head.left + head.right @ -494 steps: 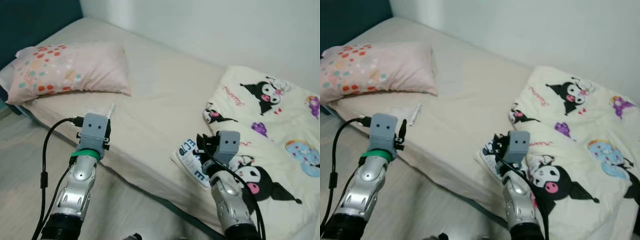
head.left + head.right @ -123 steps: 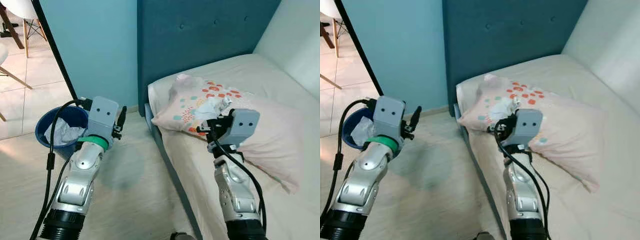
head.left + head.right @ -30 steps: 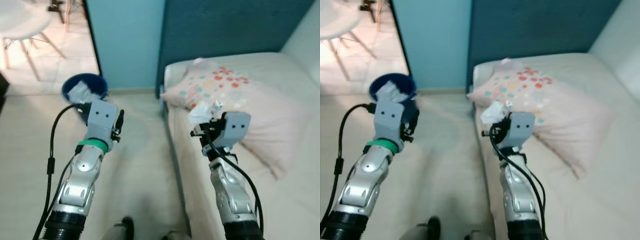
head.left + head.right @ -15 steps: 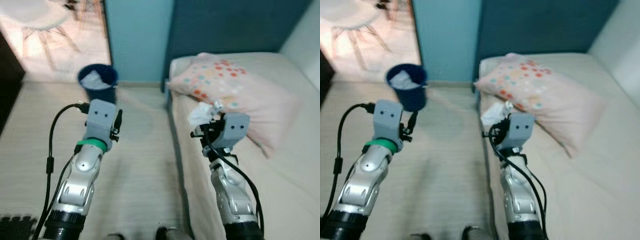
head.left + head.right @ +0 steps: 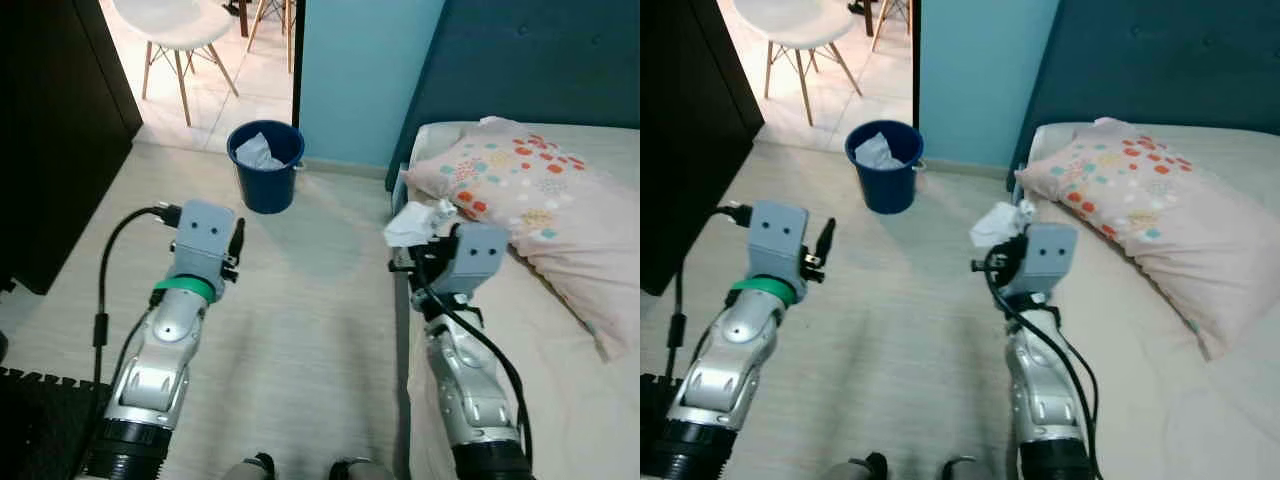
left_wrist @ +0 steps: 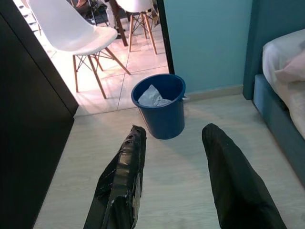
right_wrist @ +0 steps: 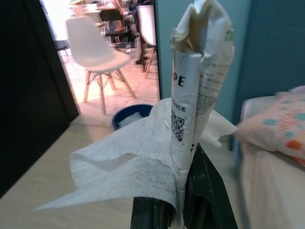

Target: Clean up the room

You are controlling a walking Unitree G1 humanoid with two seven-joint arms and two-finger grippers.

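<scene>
At eleven o'clock, blue bin (image 5: 265, 178) awaiting rubbish; right gripper (image 5: 412, 248) clamped on crumpled paper (image 5: 412, 220), left gripper (image 6: 174, 176) spread empty.

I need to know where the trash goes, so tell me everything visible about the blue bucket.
The blue bucket is round, dark blue and looks like plastic. It stands upright on the pale floor near the light blue wall, beside the doorway, apart from the bed. Crumpled white paper already lies inside it. Nothing else touches it, and both grippers are well short of it.
</scene>
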